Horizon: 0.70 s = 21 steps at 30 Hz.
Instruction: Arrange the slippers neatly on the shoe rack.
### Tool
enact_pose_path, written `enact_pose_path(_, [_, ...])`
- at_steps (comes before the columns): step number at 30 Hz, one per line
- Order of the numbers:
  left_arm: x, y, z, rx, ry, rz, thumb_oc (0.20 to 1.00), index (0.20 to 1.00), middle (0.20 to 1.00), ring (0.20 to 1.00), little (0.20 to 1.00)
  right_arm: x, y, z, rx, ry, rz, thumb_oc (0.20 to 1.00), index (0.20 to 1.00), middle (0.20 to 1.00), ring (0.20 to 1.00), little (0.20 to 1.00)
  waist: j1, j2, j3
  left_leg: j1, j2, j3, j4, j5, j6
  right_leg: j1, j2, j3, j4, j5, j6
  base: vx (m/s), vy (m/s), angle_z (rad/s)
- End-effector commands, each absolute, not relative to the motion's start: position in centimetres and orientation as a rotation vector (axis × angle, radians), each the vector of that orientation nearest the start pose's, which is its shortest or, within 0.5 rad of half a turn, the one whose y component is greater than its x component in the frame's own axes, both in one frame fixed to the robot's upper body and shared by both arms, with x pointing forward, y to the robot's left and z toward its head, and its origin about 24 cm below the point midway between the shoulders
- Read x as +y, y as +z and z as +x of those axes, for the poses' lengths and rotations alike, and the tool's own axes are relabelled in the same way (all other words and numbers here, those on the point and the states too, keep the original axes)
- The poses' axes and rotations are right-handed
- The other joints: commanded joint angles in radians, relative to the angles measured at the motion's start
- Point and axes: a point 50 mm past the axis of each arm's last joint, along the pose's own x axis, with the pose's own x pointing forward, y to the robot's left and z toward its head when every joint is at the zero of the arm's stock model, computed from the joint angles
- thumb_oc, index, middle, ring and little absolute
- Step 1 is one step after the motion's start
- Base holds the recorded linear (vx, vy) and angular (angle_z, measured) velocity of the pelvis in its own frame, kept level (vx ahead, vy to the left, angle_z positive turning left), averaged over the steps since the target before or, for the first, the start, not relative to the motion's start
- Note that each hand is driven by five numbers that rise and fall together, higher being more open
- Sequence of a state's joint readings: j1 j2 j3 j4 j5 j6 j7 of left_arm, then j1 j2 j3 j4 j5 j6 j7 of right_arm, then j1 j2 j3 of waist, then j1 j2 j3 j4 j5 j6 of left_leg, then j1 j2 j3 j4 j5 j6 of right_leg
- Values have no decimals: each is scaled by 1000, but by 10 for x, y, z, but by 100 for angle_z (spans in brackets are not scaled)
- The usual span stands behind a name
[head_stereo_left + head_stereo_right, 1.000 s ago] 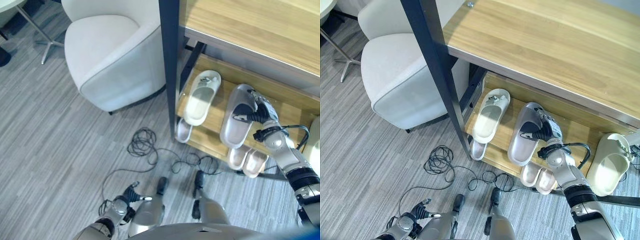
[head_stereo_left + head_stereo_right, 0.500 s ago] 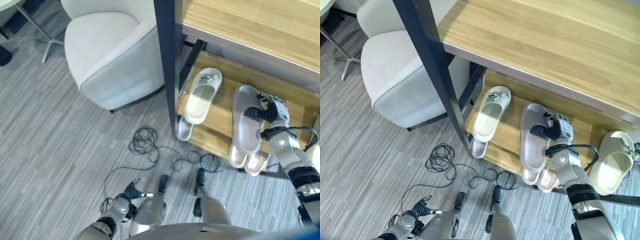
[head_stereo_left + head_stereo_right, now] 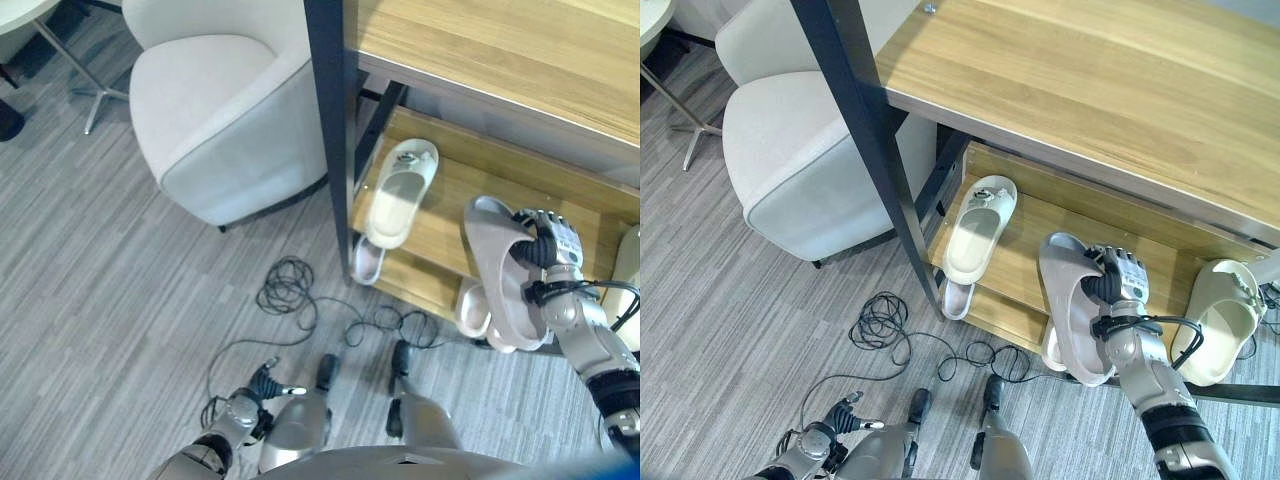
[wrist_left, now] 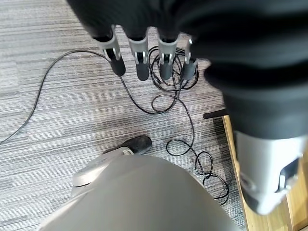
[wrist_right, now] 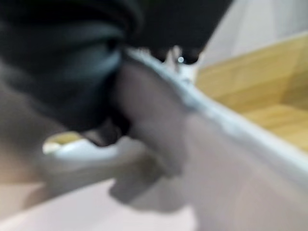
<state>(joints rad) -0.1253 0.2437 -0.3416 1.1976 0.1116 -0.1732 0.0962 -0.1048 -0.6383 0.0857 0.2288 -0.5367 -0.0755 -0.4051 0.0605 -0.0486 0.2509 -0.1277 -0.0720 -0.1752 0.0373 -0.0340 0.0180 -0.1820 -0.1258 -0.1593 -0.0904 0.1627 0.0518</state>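
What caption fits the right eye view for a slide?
Right hand grips a grey slipper at the shoe rack shelf, beside a white slipper.

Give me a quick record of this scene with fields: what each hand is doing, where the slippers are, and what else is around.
Right hand: curled round the strap of a grey rubber slipper, held tilted at the shelf's front edge
Left hand: hanging beside the leg, fingers relaxed, holding nothing
Wooden shoe rack with dark metal frame: a pale cream slipper lies on the shelf's left part
Second cream slipper: at the rack's right end
Lower level: pale slipper toes stick out
Nearby: white upholstered armchair, left of the rack
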Motion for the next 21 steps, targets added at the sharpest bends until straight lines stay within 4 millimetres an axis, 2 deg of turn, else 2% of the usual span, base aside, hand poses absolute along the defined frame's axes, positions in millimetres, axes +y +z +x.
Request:
enact_pose_path(1, [198,-148,145,899,-202,583,1000,1000,1000,1000,1000,-265,111,259,-376,-291,-1208,200,200,200,200,200,3,11,-48,1,35,5,-49,-7,-30,58,-1,52,71,-148,94,-13,6,-4])
enact_pose_path(2, [202,-147,143,901,-183,595,1000,1000,1000,1000,1000,-260,111,247,-406,-242,-1243,200,200,200,200,200,-5,4,-49,5,37,9,-49,-9,-30,61,0,55,71,-149,95,-5,4,-4])
enact_pose_path(5, [207,-149,138,920,-149,581,1000,1000,1000,1000,1000,-256,107,233,-401,-188,-1253,200,200,200,200,200,-12,-2,-49,10,39,16,-46,-14,-31,62,2,60,74,-149,97,-18,6,-3])
enact_pose_path(7, [220,-144,141,899,-46,527,1000,1000,1000,1000,1000,-249,93,213,-344,-99,-1147,200,200,200,200,200,-22,-14,-49,11,43,26,-34,-20,-34,64,3,69,77,-148,98,-16,0,-1])
enact_pose_path(9, [224,-142,142,882,-21,525,1000,1000,1000,1000,1000,-248,88,207,-319,-72,-1112,200,200,200,200,200,-24,-17,-49,12,44,29,-28,-23,-34,65,4,72,78,-148,97,-19,-10,-8])
enact_pose_path(10, [235,-125,158,744,49,517,1000,1000,1000,1000,1000,-244,76,194,-266,-17,-1035,200,200,200,200,200,-25,-23,-45,10,48,36,-9,-31,-38,68,5,79,80,-147,98,-20,-23,-23])
enact_pose_path(11, [236,-125,157,747,50,518,1000,1000,1000,1000,1000,-244,75,194,-264,-14,-1032,200,200,200,200,200,-24,-25,-46,11,48,36,-7,-33,-38,69,5,79,80,-147,98,-24,-36,-30])
enact_pose_path(12, [243,-118,163,700,98,504,1000,1000,1000,1000,1000,-243,71,188,-247,5,-986,200,200,200,200,200,-26,-28,-42,9,49,38,1,-33,-40,69,7,82,81,-146,98,-29,-25,-26])
enact_pose_path(13, [251,-106,170,613,172,477,1000,1000,1000,1000,1000,-243,58,178,-181,44,-951,200,200,200,200,200,-30,-34,-36,6,52,43,20,-41,-43,72,9,90,84,-146,97,-29,-24,-19])
enact_pose_path(14, [251,-106,169,615,173,477,1000,1000,1000,1000,1000,-242,58,178,-181,45,-950,200,200,200,200,200,-30,-34,-37,5,53,44,22,-42,-43,72,9,91,84,-146,97,-37,-21,-16])
enact_pose_path(15, [262,-90,178,518,274,421,1000,1000,1000,1000,1000,-243,47,171,-120,60,-900,200,200,200,200,200,-34,-37,-30,2,56,50,40,-47,-46,74,11,98,88,-146,97,-23,-10,-12])
enact_pose_path(17, [265,-84,181,480,307,391,1000,1000,1000,1000,1000,-244,42,168,-96,67,-883,200,200,200,200,200,-35,-37,-28,1,58,53,46,-49,-48,74,13,102,89,-145,97,-23,-7,-11])
enact_pose_path(18, [269,-71,190,399,359,339,1000,1000,1000,1000,1000,-245,32,167,-50,80,-862,200,200,200,200,200,-37,-36,-23,-2,61,57,53,-51,-49,69,16,108,96,-146,96,-24,-5,-15])
enact_pose_path(21, [270,-63,197,347,398,296,1000,1000,1000,1000,1000,-243,28,167,-29,102,-844,200,200,200,200,200,-38,-35,-15,-11,63,60,66,-53,-52,60,18,109,108,-148,92,-56,-10,-18])
